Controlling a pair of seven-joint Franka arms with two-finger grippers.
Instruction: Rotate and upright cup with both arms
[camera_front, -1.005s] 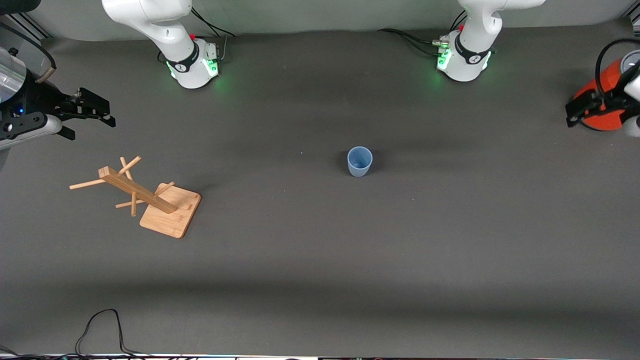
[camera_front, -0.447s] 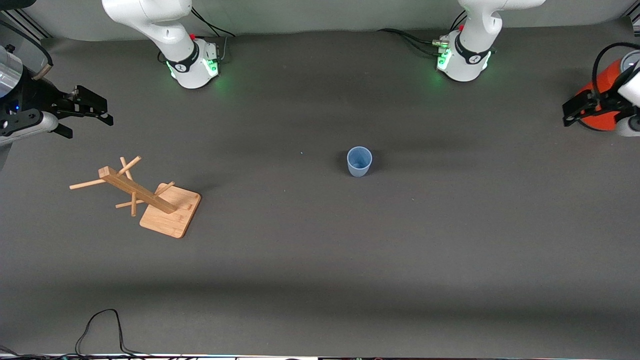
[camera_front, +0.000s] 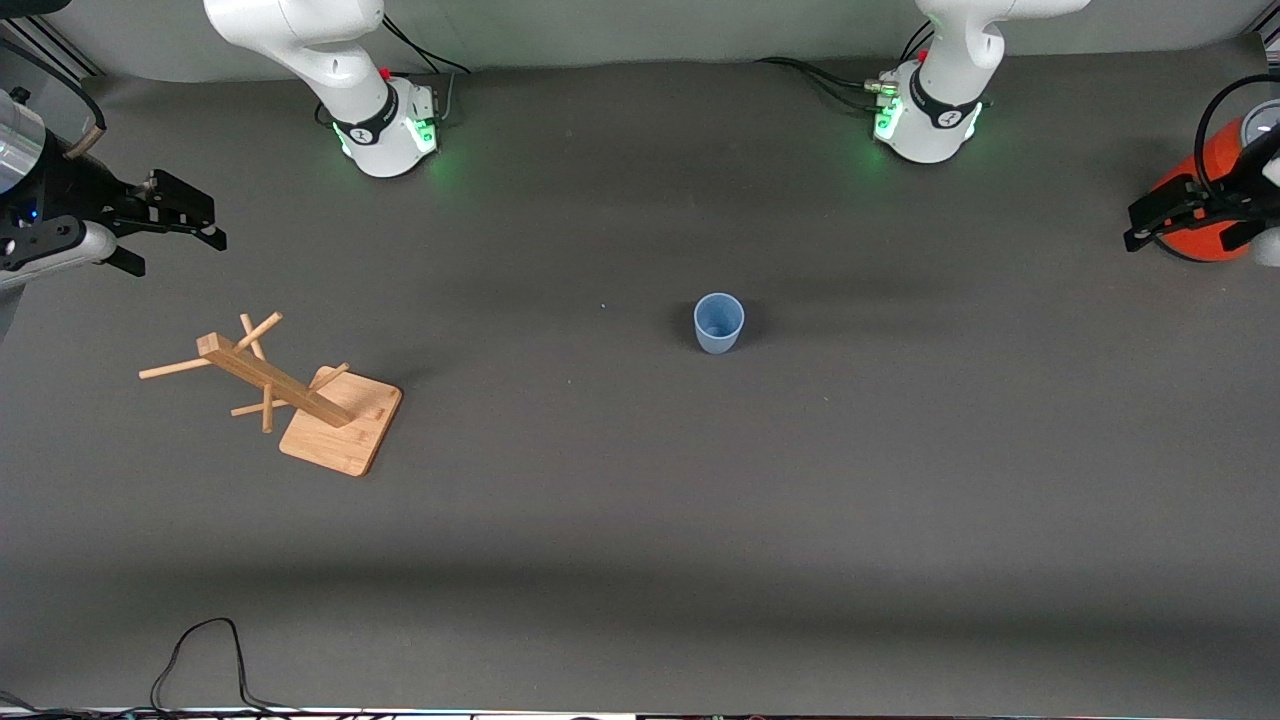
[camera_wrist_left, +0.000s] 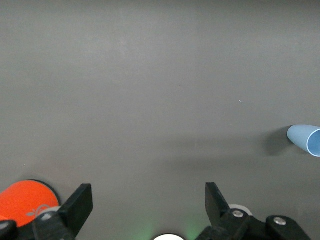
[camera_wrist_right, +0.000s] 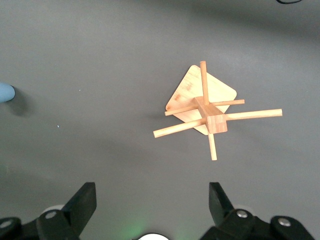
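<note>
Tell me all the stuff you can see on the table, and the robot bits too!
cup: one, pale blue, upright near the middle of the table.
wooden rack: one, light wood with pegs, toward the right arm's end, nearer the front camera than the cup.
orange cylinder: one, orange with a grey top, at the left arm's end.
black cable: one, at the table's nearest edge.
right gripper: one, black, open, above the table near the rack.
left gripper: one, black, open, by the orange cylinder.
</note>
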